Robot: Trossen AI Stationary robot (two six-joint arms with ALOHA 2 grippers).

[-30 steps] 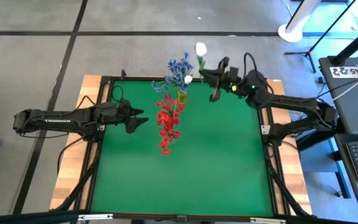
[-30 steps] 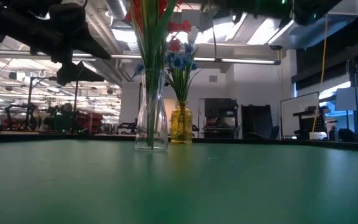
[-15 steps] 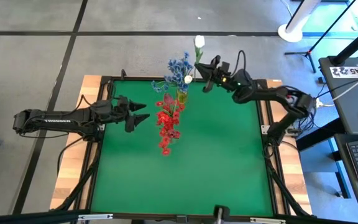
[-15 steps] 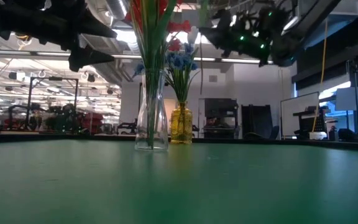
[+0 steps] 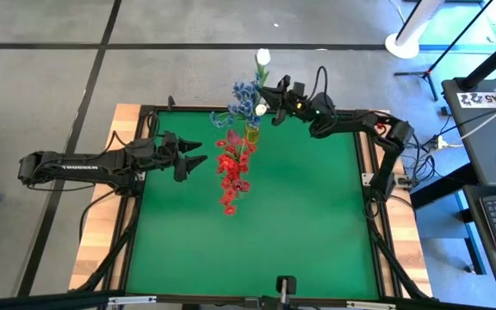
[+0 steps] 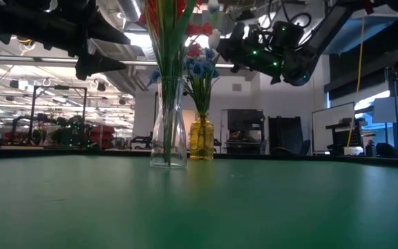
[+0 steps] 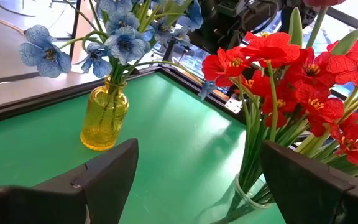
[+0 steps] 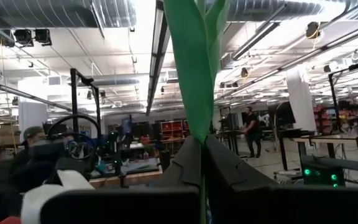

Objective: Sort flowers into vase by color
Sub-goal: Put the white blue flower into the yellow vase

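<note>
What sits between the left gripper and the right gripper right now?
In the high view, the clear vase of red flowers and the yellow vase of blue flowers stand between the open left gripper and the right gripper, which grips a white flower.

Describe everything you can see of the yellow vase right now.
The yellow vase is a small, translucent amber bottle, glass by its look, with a round body and narrow neck. It stands upright on the green table near its far edge, just beyond the clear vase and apart from it. Blue flowers stand in it; no hand touches it.
</note>
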